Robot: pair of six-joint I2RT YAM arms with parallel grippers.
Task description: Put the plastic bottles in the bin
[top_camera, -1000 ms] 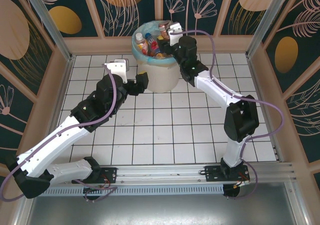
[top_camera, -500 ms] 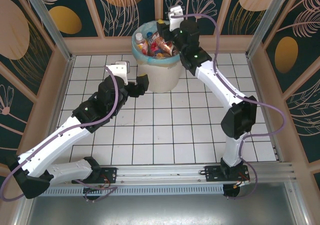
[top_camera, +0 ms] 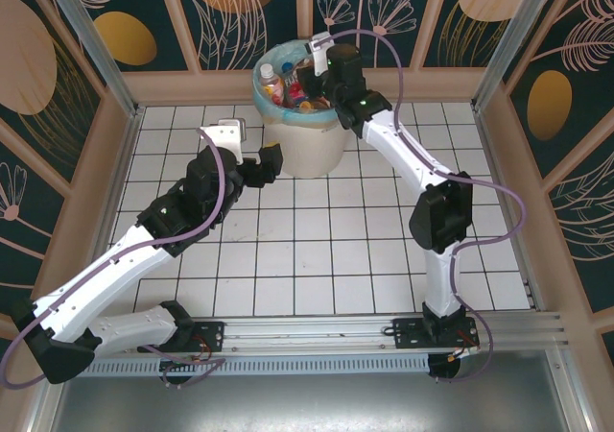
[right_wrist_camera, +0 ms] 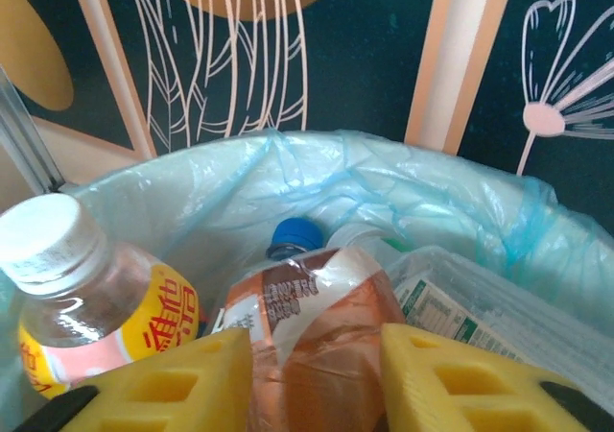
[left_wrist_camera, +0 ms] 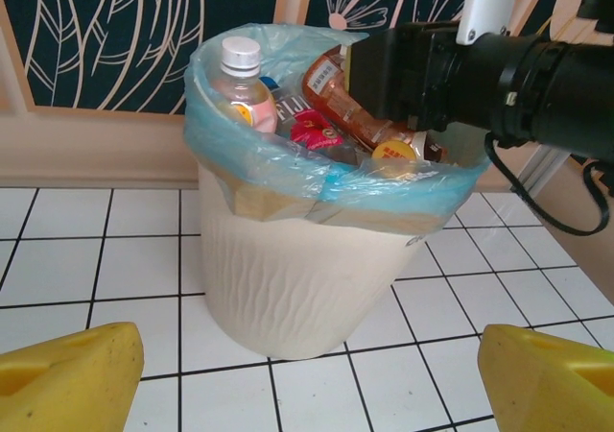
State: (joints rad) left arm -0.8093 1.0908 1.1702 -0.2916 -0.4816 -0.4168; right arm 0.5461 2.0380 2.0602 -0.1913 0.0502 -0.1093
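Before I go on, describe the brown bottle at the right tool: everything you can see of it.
The brown bottle looks like translucent plastic with amber-brown contents and a brown-and-white printed wrap label. It lies tilted on top of the pile in the bin, within the rim of the blue bag. The right tool straddles it, with yellow pads against both sides. A blue-capped bottle lies just behind it, and a white-capped bottle is beside it.

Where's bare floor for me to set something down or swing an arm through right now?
Bare tiles run across the middle, in front of the bin, and right of it toward the side wall. Crowded: the bin's mouth, heaped with bottles under the right claw, and its left flank, where the open left claw sits.
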